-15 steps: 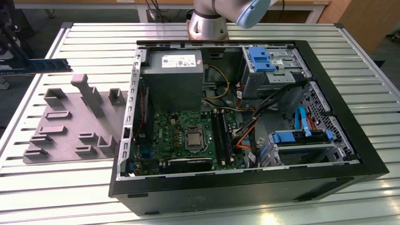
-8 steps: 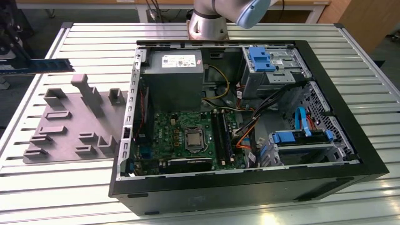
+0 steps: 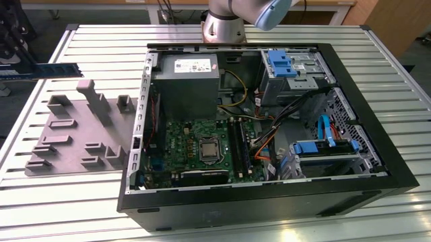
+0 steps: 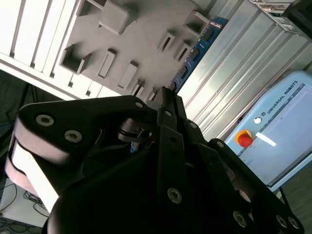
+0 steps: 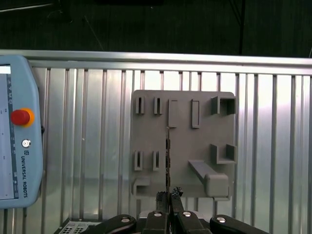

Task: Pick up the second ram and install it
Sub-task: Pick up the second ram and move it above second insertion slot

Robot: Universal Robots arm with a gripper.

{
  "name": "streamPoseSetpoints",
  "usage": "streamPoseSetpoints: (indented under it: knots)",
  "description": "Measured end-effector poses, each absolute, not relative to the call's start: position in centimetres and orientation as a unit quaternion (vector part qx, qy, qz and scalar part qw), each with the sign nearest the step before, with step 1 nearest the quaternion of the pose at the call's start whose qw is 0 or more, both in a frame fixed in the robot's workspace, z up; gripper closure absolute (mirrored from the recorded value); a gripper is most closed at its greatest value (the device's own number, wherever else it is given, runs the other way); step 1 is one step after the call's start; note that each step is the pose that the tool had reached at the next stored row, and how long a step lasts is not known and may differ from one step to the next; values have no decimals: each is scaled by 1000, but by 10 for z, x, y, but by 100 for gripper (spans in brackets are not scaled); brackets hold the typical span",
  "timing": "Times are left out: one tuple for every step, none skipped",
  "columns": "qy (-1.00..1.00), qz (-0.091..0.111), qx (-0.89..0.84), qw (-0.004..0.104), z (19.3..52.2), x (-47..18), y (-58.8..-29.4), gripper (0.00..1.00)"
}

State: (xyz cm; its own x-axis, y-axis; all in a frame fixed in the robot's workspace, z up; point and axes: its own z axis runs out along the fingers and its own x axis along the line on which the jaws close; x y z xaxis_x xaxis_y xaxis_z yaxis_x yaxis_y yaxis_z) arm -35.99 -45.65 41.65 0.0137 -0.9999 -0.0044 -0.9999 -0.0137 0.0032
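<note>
Our gripper (image 5: 169,193) is clamped shut on the middle part of the memory stick (image 3: 57,69), which hangs level in the upper left of the exterior view, off the table (image 3: 67,201) and near the grey holder (image 3: 74,136). We judge the stick light, stiff and thin, yet fragile: its chips and contact edge want no squeezing, so the short end or bare board edges are the places to hold. Gripped near its middle, it may pivot if pushed. Well apart, in the frame's middle, sits the open computer case (image 3: 269,199) with its green board (image 3: 178,141).
</note>
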Motion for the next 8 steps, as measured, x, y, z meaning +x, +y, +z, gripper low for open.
streamPoseSetpoints:
  knots:
    - [702,3,-712,0,417,-359,-456,86]
    - [702,3,-712,0,417,-359,-456,86]
    - [702,3,-712,0,417,-358,-456,86]
    - [702,3,-712,0,417,-358,-456,86]
    - [702,3,-712,0,417,-357,-456,86]
    - [702,3,-712,0,417,-357,-456,86]
    - [702,3,-712,0,417,-356,-456,86]
    - [702,3,-712,0,417,-356,-457,86]
